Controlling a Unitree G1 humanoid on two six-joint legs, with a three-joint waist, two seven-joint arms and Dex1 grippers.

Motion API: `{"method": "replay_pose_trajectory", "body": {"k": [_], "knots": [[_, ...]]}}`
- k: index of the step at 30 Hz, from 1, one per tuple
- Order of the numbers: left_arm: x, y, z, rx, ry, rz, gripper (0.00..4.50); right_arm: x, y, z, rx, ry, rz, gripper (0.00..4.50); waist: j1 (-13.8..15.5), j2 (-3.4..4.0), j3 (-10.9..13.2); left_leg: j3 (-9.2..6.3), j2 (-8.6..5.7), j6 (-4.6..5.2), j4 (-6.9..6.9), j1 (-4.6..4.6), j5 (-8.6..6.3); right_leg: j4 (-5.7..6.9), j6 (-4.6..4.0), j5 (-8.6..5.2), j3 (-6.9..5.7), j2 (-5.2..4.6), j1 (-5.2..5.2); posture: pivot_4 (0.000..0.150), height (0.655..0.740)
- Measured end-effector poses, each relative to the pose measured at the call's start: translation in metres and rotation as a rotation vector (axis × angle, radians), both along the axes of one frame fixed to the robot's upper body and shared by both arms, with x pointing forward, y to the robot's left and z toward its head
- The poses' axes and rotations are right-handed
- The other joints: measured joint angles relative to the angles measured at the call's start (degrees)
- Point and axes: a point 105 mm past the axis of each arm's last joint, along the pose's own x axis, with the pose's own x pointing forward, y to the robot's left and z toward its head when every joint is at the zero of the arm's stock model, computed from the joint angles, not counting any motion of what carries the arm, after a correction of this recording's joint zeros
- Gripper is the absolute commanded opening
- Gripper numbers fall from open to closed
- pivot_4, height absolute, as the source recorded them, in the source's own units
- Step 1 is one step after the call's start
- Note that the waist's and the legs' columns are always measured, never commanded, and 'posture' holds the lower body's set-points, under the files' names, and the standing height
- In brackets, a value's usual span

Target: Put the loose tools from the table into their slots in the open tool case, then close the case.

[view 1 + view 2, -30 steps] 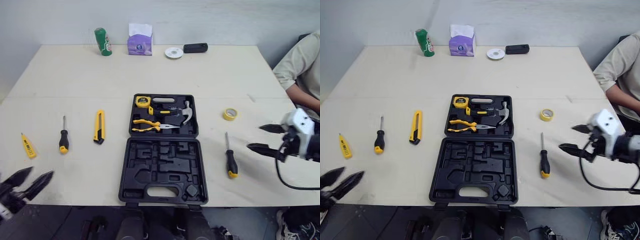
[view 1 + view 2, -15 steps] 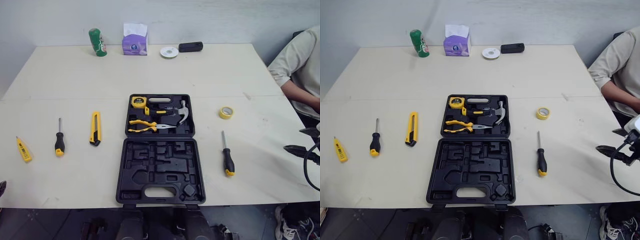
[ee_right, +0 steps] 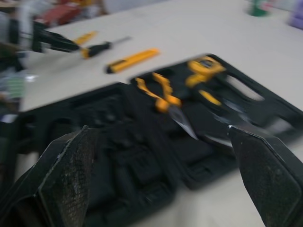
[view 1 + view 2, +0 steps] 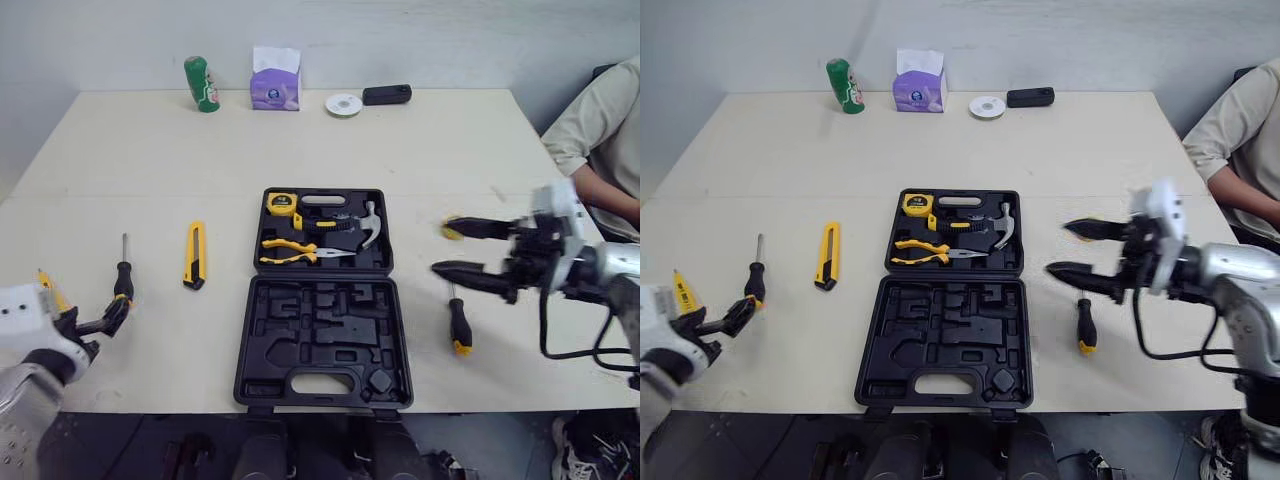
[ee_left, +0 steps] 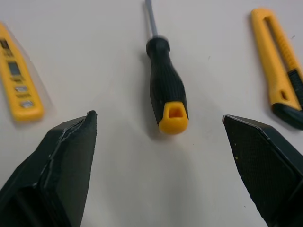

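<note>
Barely started: we have both sets of fingers spread wide and empty, four tools loose.
Nearest, our left gripper [image 5: 158,118] hangs by the desk's [image 4: 300,140] front edge, facing the left screwdriver [image 4: 124,281], test pen [image 4: 46,287] beside it. The open tool case [image 4: 320,335] holds pliers [image 4: 292,250], hammer [image 4: 370,224] and tape measure [image 4: 284,203]. Our right gripper [image 4: 448,247] hovers over the right screwdriver [image 4: 459,326]. The utility knife [image 4: 194,255] waits. The far desk is roomy; a person's sleeve [image 4: 598,125] crowds the right.

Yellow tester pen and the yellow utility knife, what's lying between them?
A black-handled screwdriver lies between the tester pen and the utility knife, in the left wrist view.
</note>
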Motion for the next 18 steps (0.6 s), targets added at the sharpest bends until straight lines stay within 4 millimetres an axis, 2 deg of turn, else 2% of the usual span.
{"method": "replay_pose_trajectory", "body": {"k": [4,12,18], "knots": [[0.013,0.002,0.001,-0.014,0.012,0.064,4.49,-0.004,0.024,0.013,0.004,-0.032,0.101,4.5,0.53,-0.12,-0.03,0.0,0.0,-0.02,0.02,-0.02,0.03,-0.02,0.01,0.0,-0.02,0.02,-0.01,0.15,0.7252],[0.049,-0.004,0.001,-0.025,0.043,0.029,4.49,-0.006,0.07,0.023,0.073,-0.065,0.256,4.5,0.84,-0.13,-0.04,0.02,-0.02,0.11,0.02,-0.02,0.15,0.04,0.0,0.0,-0.03,0.02,-0.03,0.15,0.7252],[0.056,-0.002,0.003,-0.021,0.089,0.012,4.49,-0.003,0.081,0.02,0.081,-0.073,0.273,4.5,0.82,-0.13,-0.04,0.02,-0.05,-0.04,0.02,0.02,0.18,0.25,-0.02,-0.01,-0.02,0.0,-0.06,0.15,0.7252]]}}
